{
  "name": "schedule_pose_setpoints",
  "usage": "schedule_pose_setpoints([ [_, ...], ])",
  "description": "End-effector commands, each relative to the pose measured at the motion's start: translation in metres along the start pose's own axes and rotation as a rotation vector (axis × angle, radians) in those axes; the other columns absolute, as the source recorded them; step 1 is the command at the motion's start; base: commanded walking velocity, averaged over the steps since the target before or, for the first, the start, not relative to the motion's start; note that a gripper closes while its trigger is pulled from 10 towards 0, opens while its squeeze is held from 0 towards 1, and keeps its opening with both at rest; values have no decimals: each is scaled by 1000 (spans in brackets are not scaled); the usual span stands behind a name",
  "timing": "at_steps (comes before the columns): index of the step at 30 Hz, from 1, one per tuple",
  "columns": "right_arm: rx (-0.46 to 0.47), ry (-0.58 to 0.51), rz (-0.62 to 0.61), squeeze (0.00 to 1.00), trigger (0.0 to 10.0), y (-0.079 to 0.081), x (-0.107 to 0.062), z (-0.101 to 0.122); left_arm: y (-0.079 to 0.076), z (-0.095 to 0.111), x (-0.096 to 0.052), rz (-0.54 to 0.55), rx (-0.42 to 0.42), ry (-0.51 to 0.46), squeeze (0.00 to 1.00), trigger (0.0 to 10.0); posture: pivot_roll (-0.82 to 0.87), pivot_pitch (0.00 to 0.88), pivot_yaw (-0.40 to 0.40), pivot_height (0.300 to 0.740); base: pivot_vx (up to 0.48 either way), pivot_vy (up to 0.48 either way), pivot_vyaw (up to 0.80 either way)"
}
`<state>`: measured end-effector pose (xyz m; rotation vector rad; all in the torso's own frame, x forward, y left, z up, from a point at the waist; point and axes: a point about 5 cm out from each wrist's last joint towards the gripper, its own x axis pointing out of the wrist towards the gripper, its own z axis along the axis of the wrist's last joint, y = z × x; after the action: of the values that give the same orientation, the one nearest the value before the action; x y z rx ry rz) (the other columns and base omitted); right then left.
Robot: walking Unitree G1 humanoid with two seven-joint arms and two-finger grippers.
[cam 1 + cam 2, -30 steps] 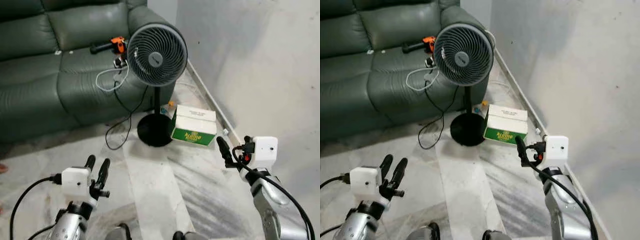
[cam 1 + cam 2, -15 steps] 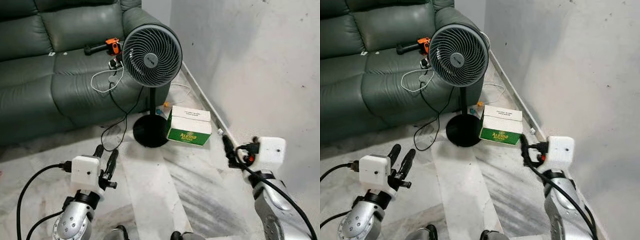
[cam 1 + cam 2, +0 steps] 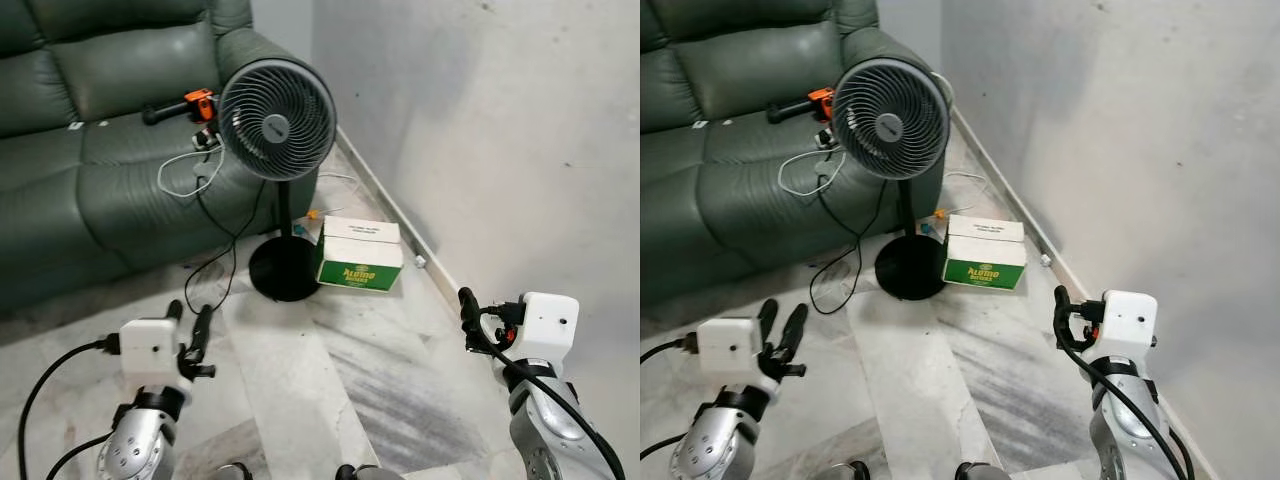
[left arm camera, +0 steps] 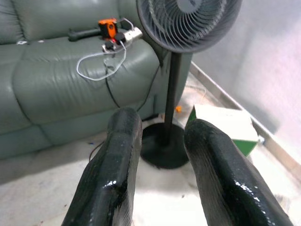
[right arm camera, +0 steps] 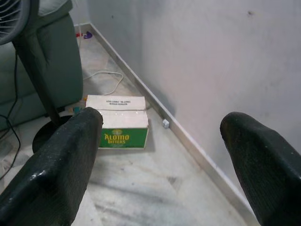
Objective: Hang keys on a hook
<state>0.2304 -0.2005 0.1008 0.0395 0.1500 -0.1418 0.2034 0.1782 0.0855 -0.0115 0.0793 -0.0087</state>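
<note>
Corner of a living room in a home. A dark green leather sofa (image 3: pixel 90 130) stands against a plain grey plastered wall (image 3: pixel 480 120); on its seat lie a white coiled cable (image 3: pixel 185 170) and an orange-and-black hand tool (image 3: pixel 185 103). A black pedestal fan (image 3: pixel 277 106) with a round base stands just beside the sofa arm on a pale veined marble floor (image 3: pixel 380 380), with a green-and-white cardboard carton (image 3: pixel 358 254) next to its base.
</note>
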Motion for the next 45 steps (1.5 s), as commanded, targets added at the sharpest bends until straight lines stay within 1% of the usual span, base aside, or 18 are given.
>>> schedule_pose_setpoints([
  [1,-8,-15,-1,0,10000,-1,-2,2,-3,0,-2,-22,21,9,0,10000,-69,147,-19,740,0,0,-644],
  [3,7,-12,5,0,10000,-1,-3,1,-2,1,-3,-18,10,10,0,10000,-68,156,-15,740,0,0,-694],
  [7,-10,-14,32,0,10000,2,-6,-1,-1,-1,-4,-28,19,17,0,10000,-69,168,-16,740,0,0,0],
  [10,-3,-7,29,0,10000,1,-8,-2,-2,0,-6,-26,81,37,0,10000,-66,175,-17,740,0,0,0],
  [14,1,1,38,0,10000,2,-11,-3,-1,1,-7,-26,42,36,0,10000,-64,186,-17,740,0,0,0],
  [17,4,3,40,0,10000,2,-12,-3,0,3,-7,-28,29,38,0,10000,-67,191,-16,740,0,0,0],
  [19,8,8,42,0,10000,2,-14,-4,-3,6,-4,-50,6,33,0,10000,-68,195,-15,740,0,0,0],
  [24,10,13,43,0,10000,2,-15,-5,-4,9,-1,-57,-7,36,0,10000,-69,199,-14,740,0,0,0],
  [33,9,20,45,0,10000,1,-17,-5,-4,8,-1,-59,-20,53,0,10000,-74,205,-15,740,0,383,0],
  [45,5,18,44,0,10000,2,-14,-4,-5,8,2,-61,-24,64,0,10000,-76,198,-11,740,0,432,0],
])
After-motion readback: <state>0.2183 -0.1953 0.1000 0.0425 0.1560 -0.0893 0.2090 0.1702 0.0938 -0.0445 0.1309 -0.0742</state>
